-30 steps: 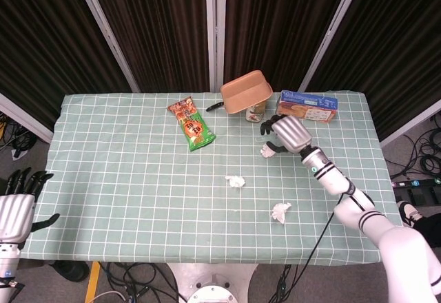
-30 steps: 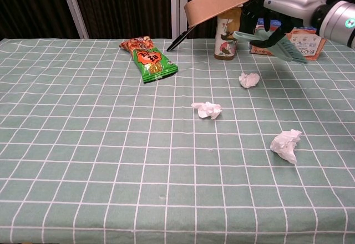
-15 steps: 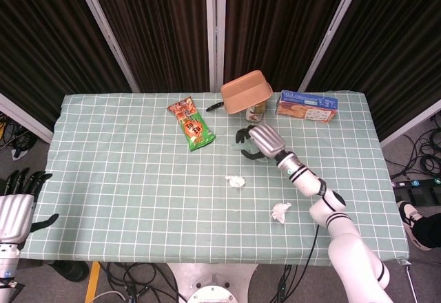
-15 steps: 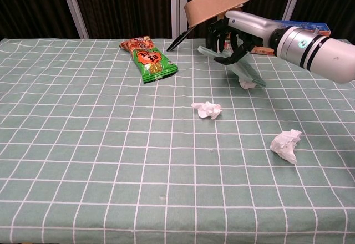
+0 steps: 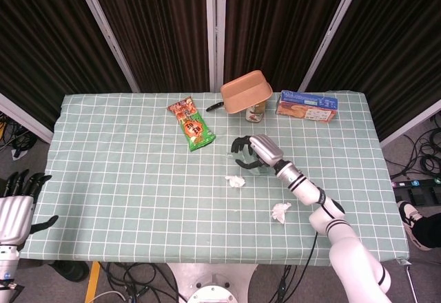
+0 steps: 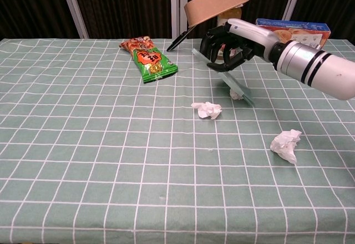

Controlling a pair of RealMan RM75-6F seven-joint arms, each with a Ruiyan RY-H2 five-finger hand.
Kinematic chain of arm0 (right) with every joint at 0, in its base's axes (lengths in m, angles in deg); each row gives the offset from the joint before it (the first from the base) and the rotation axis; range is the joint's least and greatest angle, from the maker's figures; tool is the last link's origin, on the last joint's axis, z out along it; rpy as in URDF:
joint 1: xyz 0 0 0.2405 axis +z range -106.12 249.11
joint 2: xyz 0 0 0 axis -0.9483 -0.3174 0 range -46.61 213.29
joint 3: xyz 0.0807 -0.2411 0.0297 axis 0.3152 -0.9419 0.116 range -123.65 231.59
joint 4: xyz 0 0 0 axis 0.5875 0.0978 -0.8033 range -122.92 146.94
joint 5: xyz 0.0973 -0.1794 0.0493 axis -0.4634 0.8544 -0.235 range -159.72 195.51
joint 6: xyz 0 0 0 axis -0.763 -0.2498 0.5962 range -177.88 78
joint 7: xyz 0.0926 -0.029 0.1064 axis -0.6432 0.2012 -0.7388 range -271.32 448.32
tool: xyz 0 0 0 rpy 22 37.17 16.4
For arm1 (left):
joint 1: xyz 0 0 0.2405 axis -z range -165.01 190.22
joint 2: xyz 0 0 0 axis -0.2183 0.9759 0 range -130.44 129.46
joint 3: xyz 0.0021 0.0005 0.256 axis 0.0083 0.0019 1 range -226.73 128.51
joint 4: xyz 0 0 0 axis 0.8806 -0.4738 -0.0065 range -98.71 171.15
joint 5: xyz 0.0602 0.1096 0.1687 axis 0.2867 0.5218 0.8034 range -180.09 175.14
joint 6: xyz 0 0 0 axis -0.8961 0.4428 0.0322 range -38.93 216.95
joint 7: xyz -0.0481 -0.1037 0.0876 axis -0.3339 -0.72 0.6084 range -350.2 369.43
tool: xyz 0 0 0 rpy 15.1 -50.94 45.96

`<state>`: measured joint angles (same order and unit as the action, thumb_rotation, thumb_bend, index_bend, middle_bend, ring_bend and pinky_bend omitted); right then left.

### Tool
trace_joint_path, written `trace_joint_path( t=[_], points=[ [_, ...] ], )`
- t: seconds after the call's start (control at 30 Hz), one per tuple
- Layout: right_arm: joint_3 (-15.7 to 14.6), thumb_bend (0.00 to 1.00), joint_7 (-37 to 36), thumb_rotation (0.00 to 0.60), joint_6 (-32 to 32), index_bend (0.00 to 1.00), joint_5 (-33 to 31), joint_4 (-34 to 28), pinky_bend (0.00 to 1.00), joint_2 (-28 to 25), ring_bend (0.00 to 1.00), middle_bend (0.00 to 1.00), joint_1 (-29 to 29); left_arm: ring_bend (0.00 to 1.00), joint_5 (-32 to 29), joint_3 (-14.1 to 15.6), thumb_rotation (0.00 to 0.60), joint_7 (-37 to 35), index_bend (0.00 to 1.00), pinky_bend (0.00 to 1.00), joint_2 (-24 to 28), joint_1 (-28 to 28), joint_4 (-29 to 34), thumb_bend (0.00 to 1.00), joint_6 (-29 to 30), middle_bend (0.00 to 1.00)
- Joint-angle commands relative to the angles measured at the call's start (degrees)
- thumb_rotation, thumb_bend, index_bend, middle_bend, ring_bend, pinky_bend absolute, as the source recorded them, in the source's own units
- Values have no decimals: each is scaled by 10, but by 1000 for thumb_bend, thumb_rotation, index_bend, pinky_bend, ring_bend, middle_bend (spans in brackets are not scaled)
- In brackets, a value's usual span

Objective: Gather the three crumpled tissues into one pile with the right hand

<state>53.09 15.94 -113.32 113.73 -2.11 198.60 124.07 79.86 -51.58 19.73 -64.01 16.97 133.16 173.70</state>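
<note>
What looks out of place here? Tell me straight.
The tan tub at the back sits tilted on top of a jar rather than flat on the table. The right hand holds a pale green scraper against one tissue; the other two tissues lie apart.

- A robot test lab or recording studio, not a home
- Landmark: a table under a green cloth with a white grid (image 5: 124,179), standing alone
- Behind the table, dark pleated curtains (image 5: 158,27) hang between pale metal frame bars (image 5: 103,21)
- Below the table's front edge, loose black cables (image 5: 138,275) lie on a bare grey floor (image 5: 62,286)
- Right of the table, more cables and a black power strip (image 5: 413,184) on the floor
</note>
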Motion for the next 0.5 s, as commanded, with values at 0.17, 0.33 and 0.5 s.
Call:
trace_joint_path(
  t=[0.17, 0.33, 0.5],
  points=[
    [-14, 422, -40, 600, -73, 722, 8, -48, 601, -10, 434, 687, -27, 47, 5, 1, 600, -1, 187, 72, -1, -1, -1, 70, 3, 143],
    [-10, 430, -55, 600, -94, 725, 4, -84, 601, -16, 433, 686, -32, 47, 8, 2, 600, -3, 186, 72, -2, -4, -2, 71, 8, 143],
    [1, 451, -30, 600, -142, 725, -3, -124, 601, -38, 433, 686, -50, 47, 13, 3, 600, -9, 186, 72, -1, -7, -4, 70, 13, 143]
  ],
)
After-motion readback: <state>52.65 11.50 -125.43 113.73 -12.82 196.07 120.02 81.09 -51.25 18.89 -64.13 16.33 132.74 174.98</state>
